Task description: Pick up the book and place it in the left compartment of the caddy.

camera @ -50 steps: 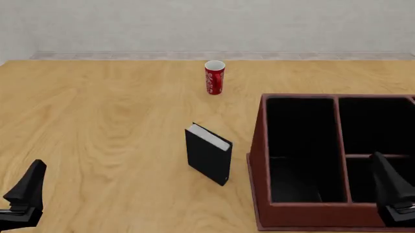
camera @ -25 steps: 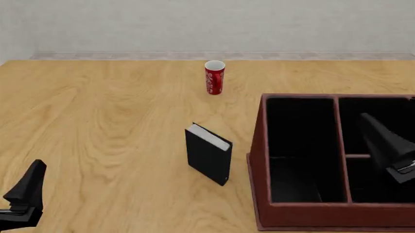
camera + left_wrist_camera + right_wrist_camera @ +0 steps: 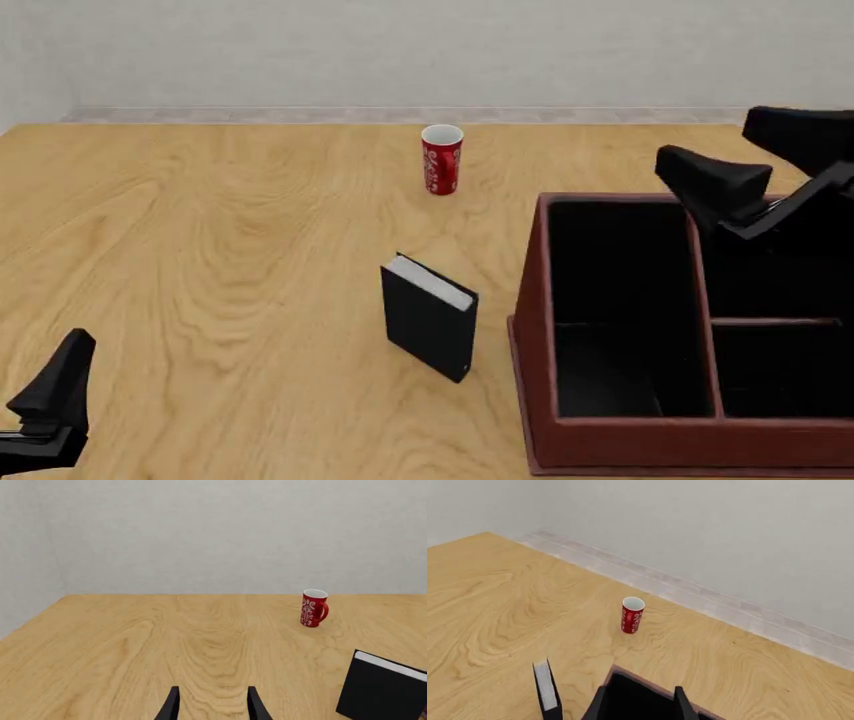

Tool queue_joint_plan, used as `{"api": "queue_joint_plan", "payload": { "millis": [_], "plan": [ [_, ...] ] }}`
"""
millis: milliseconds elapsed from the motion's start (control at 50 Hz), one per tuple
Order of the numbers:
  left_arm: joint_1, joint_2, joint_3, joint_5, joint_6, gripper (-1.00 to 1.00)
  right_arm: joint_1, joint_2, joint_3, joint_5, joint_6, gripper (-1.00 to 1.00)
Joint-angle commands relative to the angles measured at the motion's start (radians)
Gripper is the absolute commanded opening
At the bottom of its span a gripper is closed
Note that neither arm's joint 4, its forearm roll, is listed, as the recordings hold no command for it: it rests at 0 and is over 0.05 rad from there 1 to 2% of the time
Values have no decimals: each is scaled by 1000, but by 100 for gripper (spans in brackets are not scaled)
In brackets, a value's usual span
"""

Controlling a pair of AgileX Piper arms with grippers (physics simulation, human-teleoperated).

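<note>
On the table (image 3: 200, 250) the book (image 3: 429, 317) stands upright just left of the caddy (image 3: 534, 330), well clear of both arms. The front view and, in part, the right wrist view show the left compartment (image 3: 621, 310); the wrist views show the left gripper (image 3: 211, 707) and right gripper (image 3: 638, 703) parted, holding nothing. Black cover, white page edges.

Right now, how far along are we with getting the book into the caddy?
Nothing is done yet. The book stands upright on the table, untouched, left of the caddy. The right claw hangs open and empty above the caddy's far edge; the left claw is open and empty. Grasping, lifting and placing into the left compartment all remain.
</note>
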Motion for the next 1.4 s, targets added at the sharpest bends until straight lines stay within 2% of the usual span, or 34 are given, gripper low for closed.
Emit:
{"api": "queue_joint_plan", "payload": {
  "millis": [20, 200, 540, 720, 920, 1400],
  "plan": [
    [0, 0, 0, 0, 0, 100, 71, 93, -130, 71, -23, 100],
    [0, 0, 0, 0, 0, 100, 147, 99, -175, 94, -43, 100],
    [0, 0, 0, 0, 0, 100, 230, 116, -246, 124, -62, 100],
    [0, 0, 0, 0, 0, 100, 295, 162, -255, 120, -38, 100],
    [0, 0, 0, 0, 0, 100, 341, 277, -295, 110, 21, 100],
    [0, 0, 0, 0, 0, 100, 419, 427, -341, 107, -2, 100]
  ]
}}
